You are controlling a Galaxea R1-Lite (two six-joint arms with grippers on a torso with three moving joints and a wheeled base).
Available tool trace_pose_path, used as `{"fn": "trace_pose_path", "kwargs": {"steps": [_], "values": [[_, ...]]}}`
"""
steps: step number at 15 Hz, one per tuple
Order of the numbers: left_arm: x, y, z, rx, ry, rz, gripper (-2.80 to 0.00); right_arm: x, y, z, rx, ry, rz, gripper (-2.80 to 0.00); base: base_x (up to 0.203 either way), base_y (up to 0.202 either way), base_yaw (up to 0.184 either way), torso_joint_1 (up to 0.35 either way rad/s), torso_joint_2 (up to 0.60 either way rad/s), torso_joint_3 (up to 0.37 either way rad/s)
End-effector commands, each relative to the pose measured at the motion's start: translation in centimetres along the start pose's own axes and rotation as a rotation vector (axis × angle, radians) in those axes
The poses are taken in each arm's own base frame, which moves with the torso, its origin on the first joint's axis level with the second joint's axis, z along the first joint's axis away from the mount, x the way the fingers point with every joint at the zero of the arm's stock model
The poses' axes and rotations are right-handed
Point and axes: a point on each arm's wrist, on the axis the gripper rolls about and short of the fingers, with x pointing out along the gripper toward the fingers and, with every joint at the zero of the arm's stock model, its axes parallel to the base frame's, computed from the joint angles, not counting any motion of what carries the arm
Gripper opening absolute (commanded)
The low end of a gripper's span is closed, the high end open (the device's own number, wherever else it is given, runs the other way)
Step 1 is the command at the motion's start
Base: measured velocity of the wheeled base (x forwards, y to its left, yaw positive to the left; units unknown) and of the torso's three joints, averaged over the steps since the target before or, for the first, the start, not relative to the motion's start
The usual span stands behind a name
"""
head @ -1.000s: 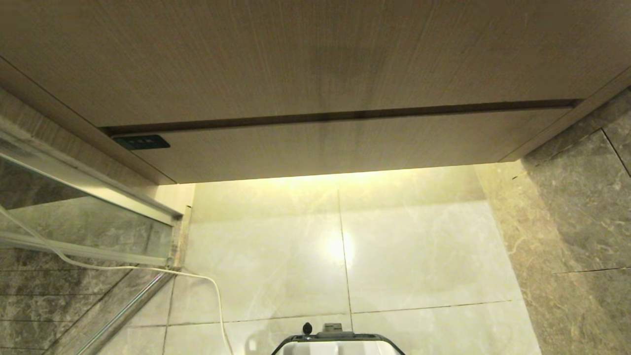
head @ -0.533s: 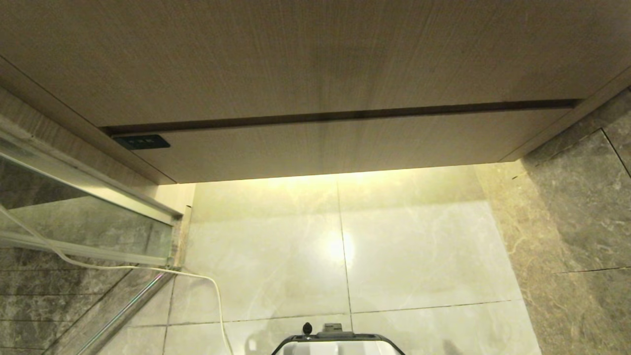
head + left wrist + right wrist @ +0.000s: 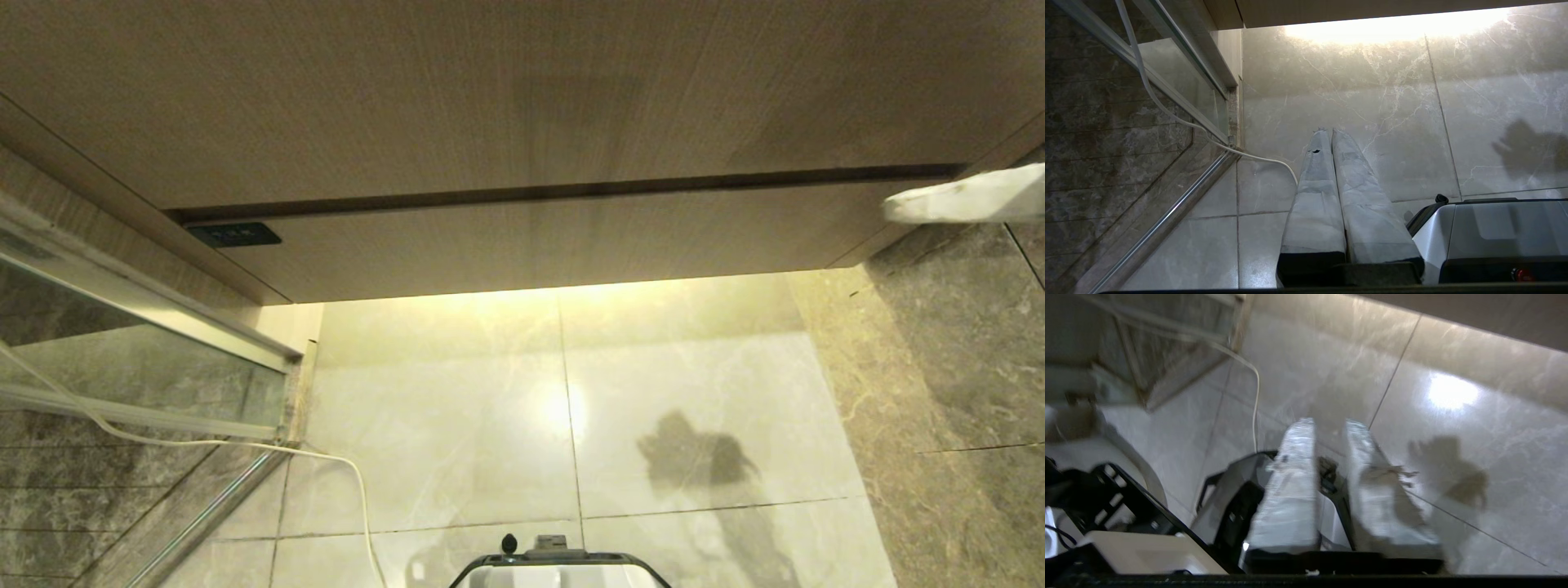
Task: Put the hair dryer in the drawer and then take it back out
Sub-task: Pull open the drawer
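The drawer (image 3: 571, 241) is the wide low wood-grain front with a small dark label (image 3: 233, 235) at its left end; it is closed under a taller plain panel (image 3: 490, 98). The hair dryer is out of view. My right gripper (image 3: 894, 206) reaches in from the right edge of the head view, level with the drawer's right end. In the right wrist view this gripper (image 3: 1331, 424) is open, its wrapped fingers slightly apart with nothing between them. My left gripper (image 3: 1328, 131) is shut and empty, parked low over the floor beside my base.
A glass shower screen (image 3: 147, 359) in a metal frame stands at the left. A thin white cable (image 3: 351, 474) runs from it across the pale floor tiles. Dark marble wall (image 3: 963, 343) closes the right side. My base (image 3: 559, 572) shows at the bottom.
My right gripper has moved into the head view at the right edge, and its shadow has spread over the floor tiles. The drawer has not moved.
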Motion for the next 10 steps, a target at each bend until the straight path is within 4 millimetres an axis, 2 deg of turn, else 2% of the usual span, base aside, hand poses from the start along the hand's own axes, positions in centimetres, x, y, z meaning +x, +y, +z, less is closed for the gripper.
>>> {"fn": "trace_pose_path", "kwargs": {"steps": [1,4,6,9,10], "values": [[0.0,0.0,0.0,0.0,0.002,0.0,-2.8,6.7,-1.6,-1.3,-0.059,0.178,-0.003,0.0,0.0,0.0,0.0,0.0,0.0,0.0],[0.0,0.0,0.0,0.0,0.002,0.0,-2.8,10.0,-2.7,-3.5,-0.232,0.351,-0.316,0.0,0.0,0.0,0.0,0.0,0.0,0.0],[0.0,0.0,0.0,0.0,0.002,0.0,-2.8,13.5,-2.7,-4.4,-0.328,0.356,-0.35,0.0,0.0,0.0,0.0,0.0,0.0,0.0],[0.0,0.0,0.0,0.0,0.002,0.0,-2.8,16.0,-2.2,-4.5,-0.475,0.304,-0.392,0.0,0.0,0.0,0.0,0.0,0.0,0.0],[0.0,0.0,0.0,0.0,0.002,0.0,-2.8,16.3,-2.0,-4.6,-0.508,0.296,-0.401,0.0,0.0,0.0,0.0,0.0,0.0,0.0]]}}
